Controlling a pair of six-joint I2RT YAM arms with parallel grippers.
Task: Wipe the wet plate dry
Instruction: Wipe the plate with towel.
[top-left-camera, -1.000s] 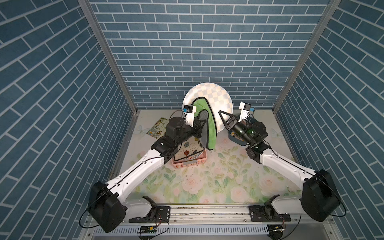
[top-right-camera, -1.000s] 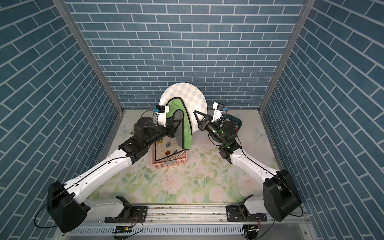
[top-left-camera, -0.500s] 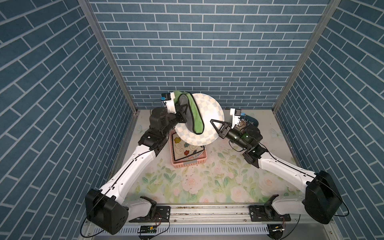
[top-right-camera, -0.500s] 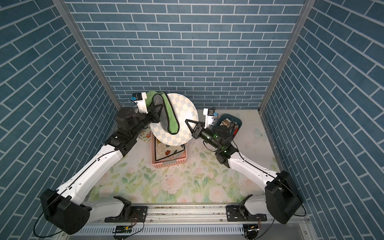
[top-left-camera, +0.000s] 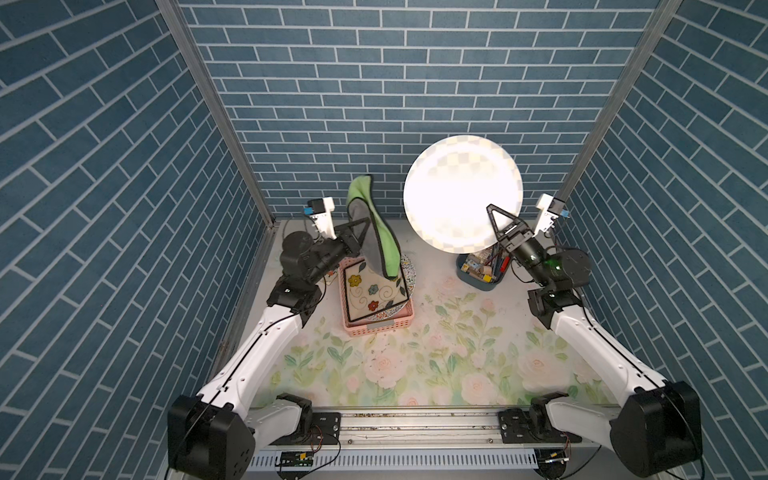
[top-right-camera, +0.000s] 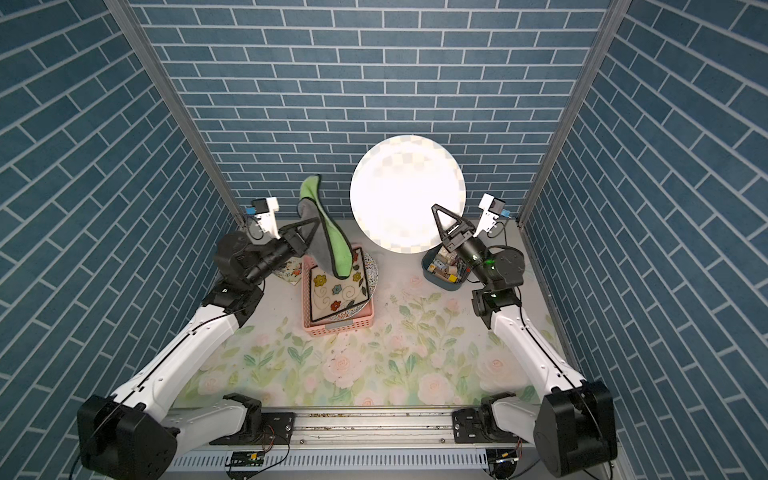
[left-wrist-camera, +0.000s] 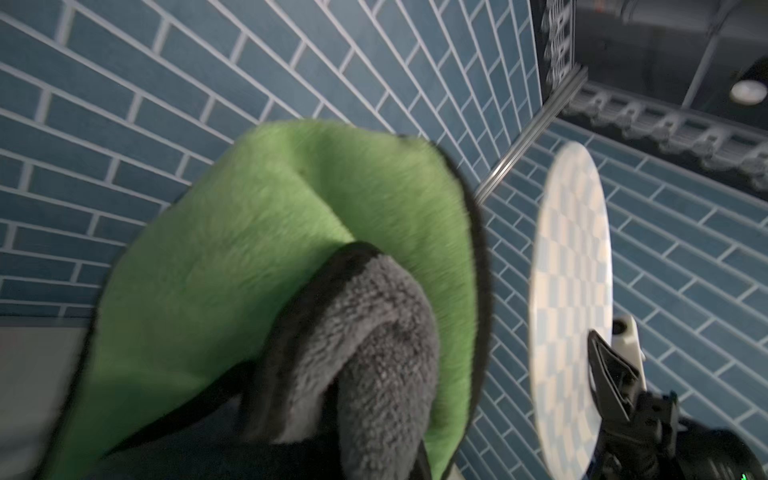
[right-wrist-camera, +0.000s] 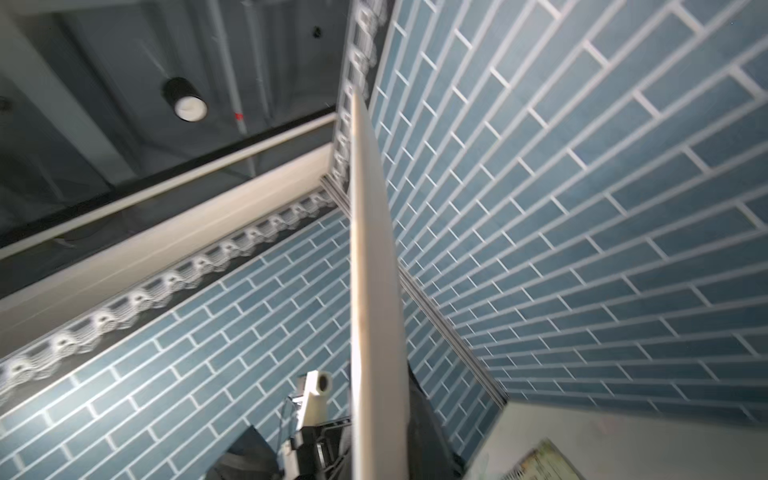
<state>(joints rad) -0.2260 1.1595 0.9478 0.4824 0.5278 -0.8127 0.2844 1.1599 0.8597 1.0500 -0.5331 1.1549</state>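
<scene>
Above table (top-left-camera: 419, 365) rear right: checkered plate (top-left-camera: 459, 187) aloft, upright, lower rim clamped by right gripper (top-left-camera: 495, 212). Green-grey cloth (top-left-camera: 385, 241) pinched in left gripper (top-left-camera: 365, 232), apart from plate, hanging over pink basket (top-left-camera: 376, 328) of dishes. Blue bin (top-left-camera: 473, 282) beneath plate.

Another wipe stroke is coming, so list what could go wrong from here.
1. The right gripper pinches the checkered plate only at its lower rim, held upright over the blue bin; a firm push from the cloth could twist it loose.
2. The cloth, held by the left gripper, hangs down over the pink basket of patterned dishes; its tail might catch them.
</scene>
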